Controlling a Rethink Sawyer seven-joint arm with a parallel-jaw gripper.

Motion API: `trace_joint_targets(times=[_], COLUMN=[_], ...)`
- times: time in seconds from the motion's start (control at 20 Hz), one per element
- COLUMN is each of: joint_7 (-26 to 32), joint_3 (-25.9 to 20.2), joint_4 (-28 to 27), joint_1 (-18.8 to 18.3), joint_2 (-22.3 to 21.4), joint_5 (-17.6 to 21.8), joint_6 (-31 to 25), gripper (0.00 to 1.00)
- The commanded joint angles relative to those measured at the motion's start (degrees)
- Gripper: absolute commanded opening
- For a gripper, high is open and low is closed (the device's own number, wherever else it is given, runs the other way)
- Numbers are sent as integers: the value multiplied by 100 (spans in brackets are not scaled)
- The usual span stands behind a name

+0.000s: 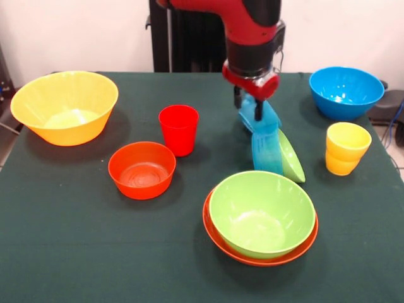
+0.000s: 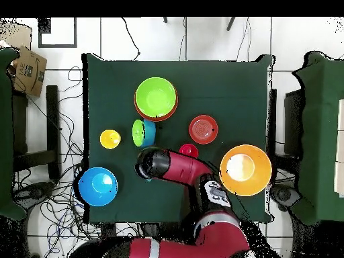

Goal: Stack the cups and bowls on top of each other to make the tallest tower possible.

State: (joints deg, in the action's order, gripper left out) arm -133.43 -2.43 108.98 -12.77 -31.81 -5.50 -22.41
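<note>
Nearest: green bowl [image 1: 262,213] nested in orange bowl [image 1: 218,237] | tool [image 1: 251,108] open at tilted blue bowl [image 1: 265,151], small green bowl [image 1: 291,158] inside

Arm [image 1: 243,25] reaching down over table centre, gripper [image 1: 247,104] vertical, jaws open at tilted bowl pair.

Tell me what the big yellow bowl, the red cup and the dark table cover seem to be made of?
The big yellow bowl looks like glossy, slightly translucent plastic: its bottom glows paler and its rim shines. The red cup looks like opaque plastic with a smooth, softly shiny wall. The table cover is probably matte dark green cloth or felt, since it shows a fine texture and no glare.
</note>
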Motion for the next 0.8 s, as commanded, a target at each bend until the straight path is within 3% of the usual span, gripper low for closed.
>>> trace_joint_targets(times=[0.05, 0.35, 0.55, 0.7, 0.8], joint_7=[-557, -285, 124, 460, 534], joint_3=[-682, -399, -16, 342, 409], joint_4=[365, 198, -510, -1170, -1330], joint_1=[3, -6, -23, 79, 82], joint_2=[-678, -1032, -1025, -1037, -1098], joint_5=[-448, -235, 337, 1042, 1342], joint_6=[-1014, -1644, -1976, -1682, -1465], gripper=[100, 100, 100, 100, 100])
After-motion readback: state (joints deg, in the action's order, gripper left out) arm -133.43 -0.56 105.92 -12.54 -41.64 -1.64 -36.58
